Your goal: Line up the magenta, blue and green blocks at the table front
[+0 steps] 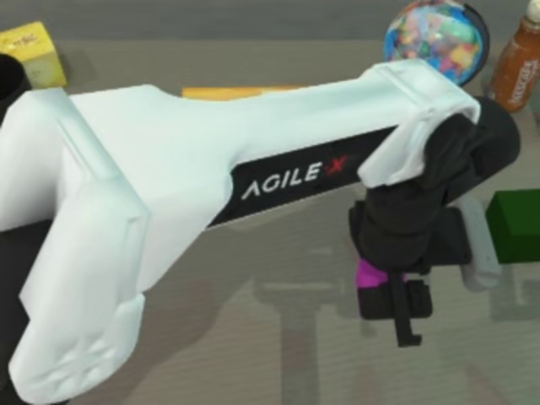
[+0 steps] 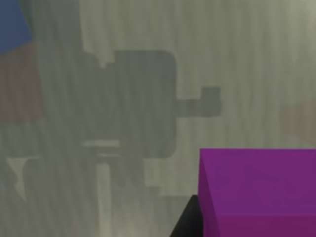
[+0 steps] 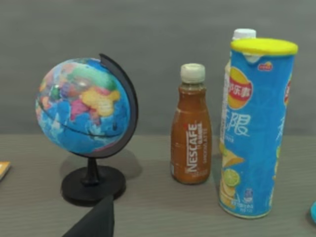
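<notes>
Over the tabletop: my left arm [image 1: 169,169] reaches across from the top view's left, its white shell hiding much of the ribbed grey-brown tabletop [image 1: 278,337].
Hidden: only a sliver of the magenta block [image 1: 368,274] shows under the black wrist; the orange-and-cream book [image 1: 228,92] is mostly behind the arm, and the blue block is not seen from above.
Cut off: the green block [image 1: 516,225] runs off the right edge; the yellow box [image 1: 34,52] sits at the far left corner.
Left gripper [image 1: 396,305]: black fingers closed on the magenta block — the left wrist view shows the block's matte face [image 2: 259,190] up close, with the gripper's shadow on the tabletop below.
Blue block [image 2: 12,22]: just one corner, at the edge of the left wrist view.
Right gripper: just a black finger in sight, at the bottom of the right wrist view; I cannot tell how it stands.
Right wrist view: a globe [image 3: 81,118] on a black stand, a brown Nescafe bottle [image 3: 190,131], a tall blue chip can [image 3: 256,128] with a yellow lid — a white-capped bottle [image 3: 244,34] mostly behind it.
</notes>
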